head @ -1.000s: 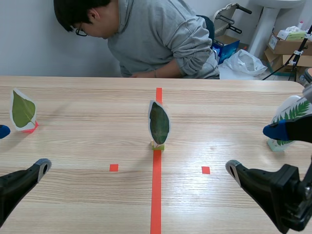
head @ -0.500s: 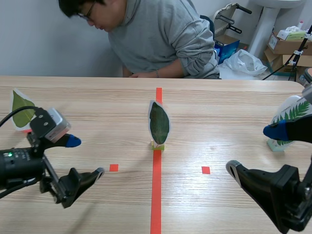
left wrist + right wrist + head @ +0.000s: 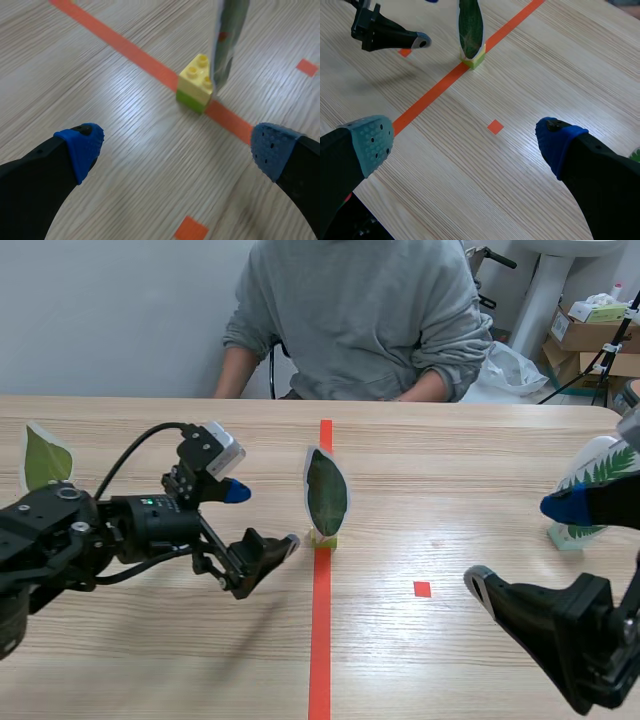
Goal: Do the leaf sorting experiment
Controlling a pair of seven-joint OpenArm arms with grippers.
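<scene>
A dark green leaf card stands upright in a yellow-and-green brick on the orange centre line. My left gripper hangs open just left of it, low over the table. In the left wrist view the brick and the leaf card lie ahead of the open left gripper, slightly toward its right finger. A lighter leaf card stands at the far left. A fern card stands at the far right, behind my open right gripper. The right wrist view shows the right gripper open and empty, well short of the leaf card.
A person in a grey sweater sits across the table, hands out of sight. Boxes and a bag stand on the floor beyond the table's far right corner. A small red square lies between the centre line and the right gripper.
My left arm has swung in from the left edge toward the centre leaf card, gripper still open. The person has sat upright. The right arm has not moved.
</scene>
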